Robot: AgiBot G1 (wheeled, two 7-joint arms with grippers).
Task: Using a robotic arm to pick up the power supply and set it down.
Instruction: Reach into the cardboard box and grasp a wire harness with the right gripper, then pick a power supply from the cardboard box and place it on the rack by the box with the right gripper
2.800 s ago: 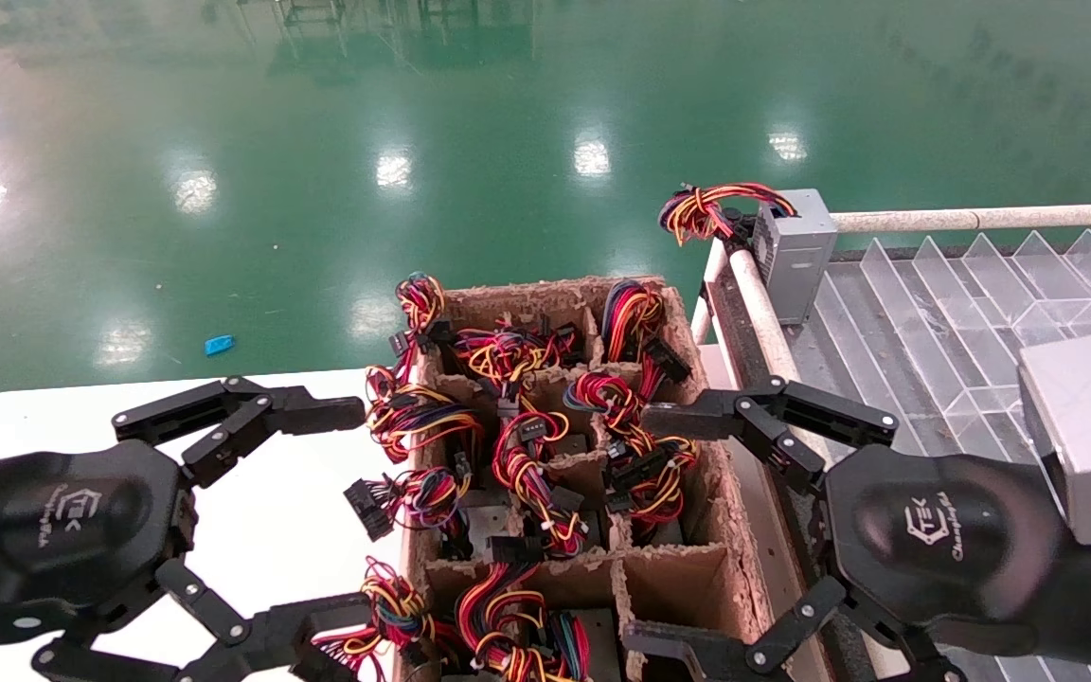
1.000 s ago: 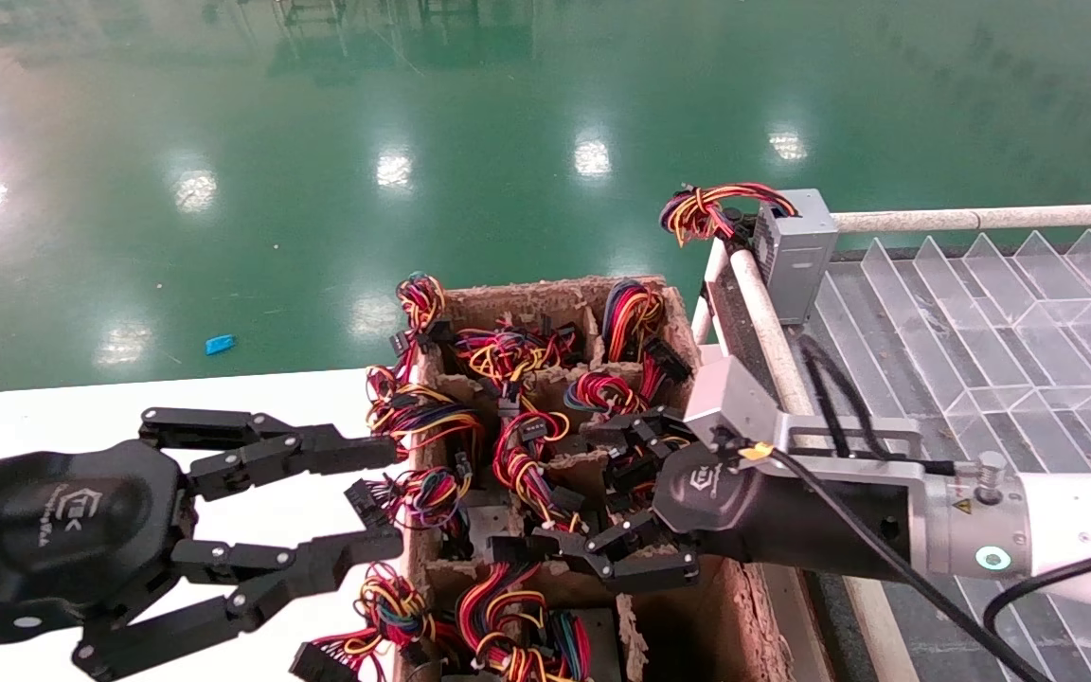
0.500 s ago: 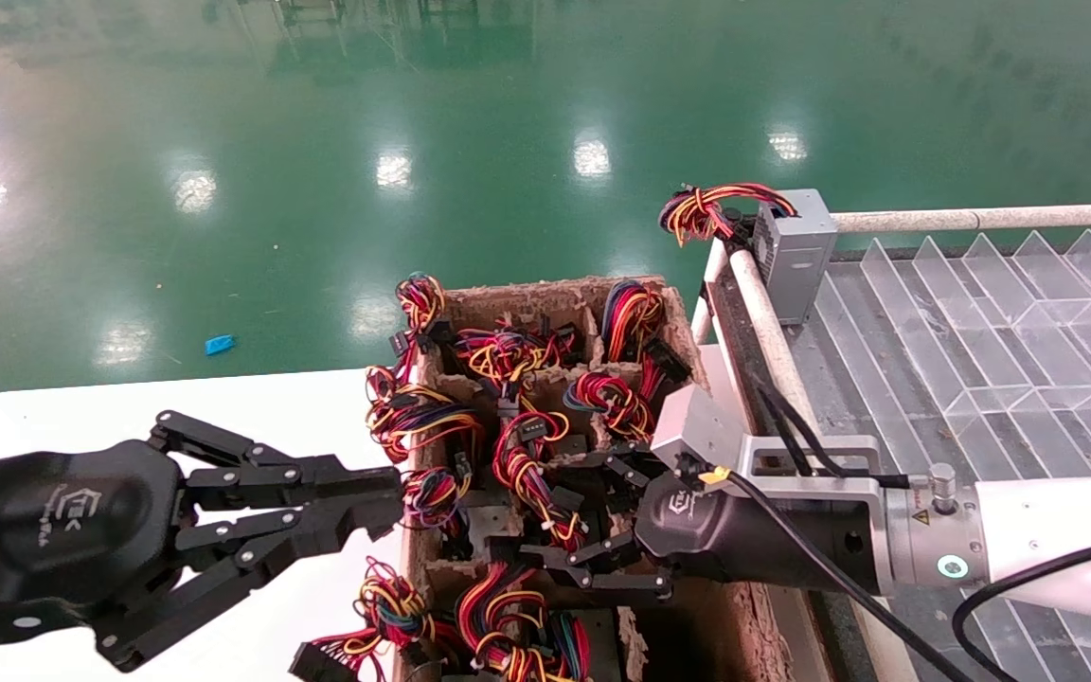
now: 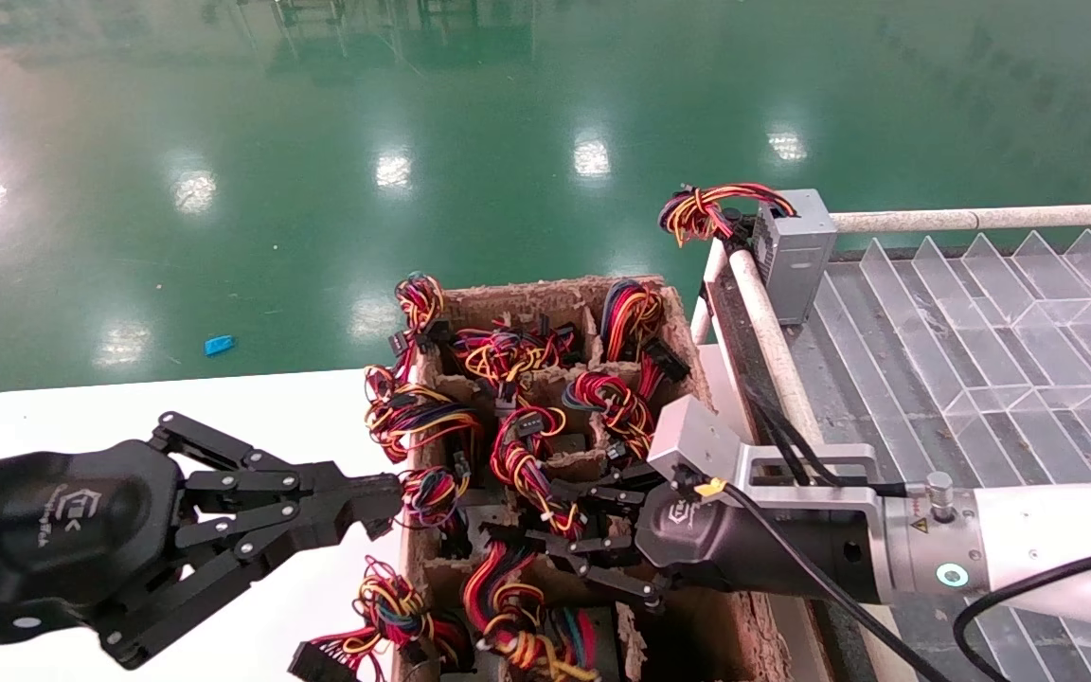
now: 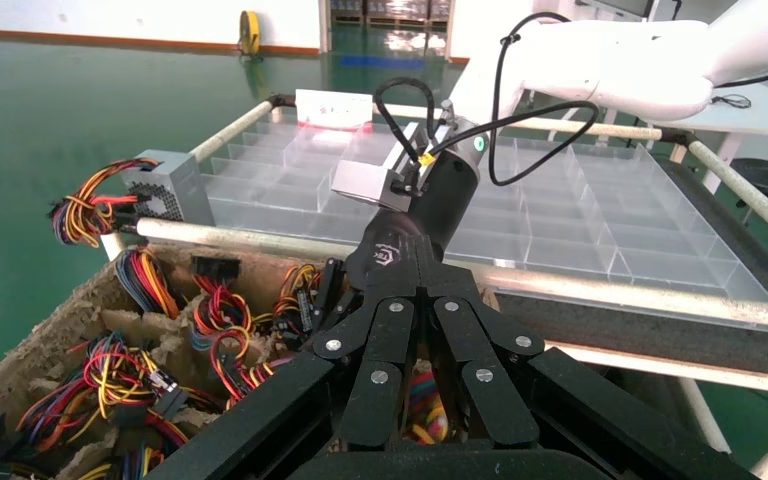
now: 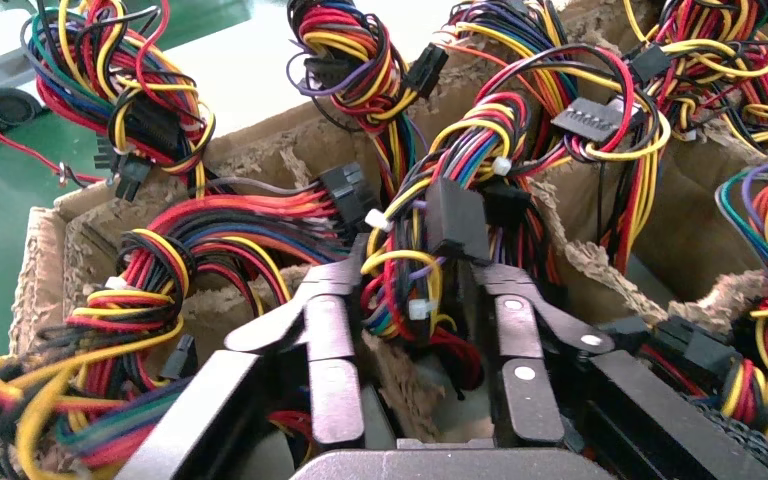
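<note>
I am working the right gripper down in the centre of the head view, inside the cardboard crate, and its fingers are closing around a wire bundle. The right wrist view shows what the head view hides: the bundle sits between the fingers, bracketed rather than pinched flat. The metal body of this power supply is staying buried in its cell, so I am judging the pickup as only beginning, with lifting and setting down left. One finished unit is sitting at the upper right, on the corner of the clear divided tray. The left gripper, lower left, is pressing its fingers together beside the crate wall, holding nothing I can see.
</note>
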